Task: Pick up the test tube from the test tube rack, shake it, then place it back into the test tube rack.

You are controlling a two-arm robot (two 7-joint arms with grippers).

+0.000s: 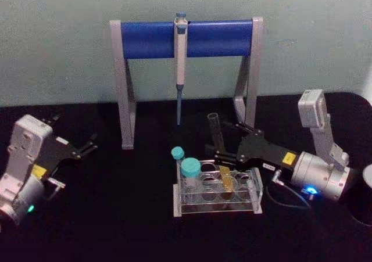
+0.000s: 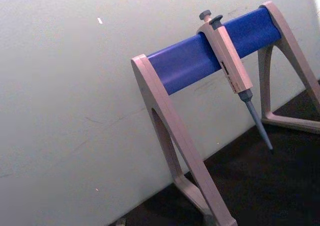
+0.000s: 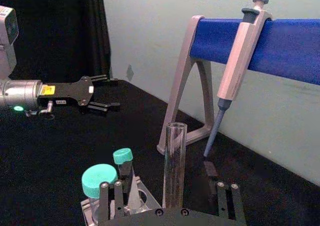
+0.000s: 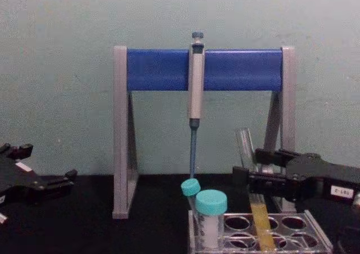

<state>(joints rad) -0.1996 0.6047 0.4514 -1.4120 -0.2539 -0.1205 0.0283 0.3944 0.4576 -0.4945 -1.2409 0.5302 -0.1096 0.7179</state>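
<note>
A: Where's the right gripper (image 1: 220, 147)?
B: Over the test tube rack (image 1: 217, 193), fingers around the tilted test tube (image 1: 220, 153), whose yellow end sits in a hole.
A: And the left gripper (image 1: 88, 145)?
B: Parked on the left, open, beside the pipette stand (image 1: 186, 67). 2 teal-capped tubes (image 1: 186, 168) stand in the rack.

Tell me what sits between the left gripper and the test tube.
In the head view, two teal-capped tubes in the rack, plus the pipette stand's left leg and the hanging pipette.
</note>
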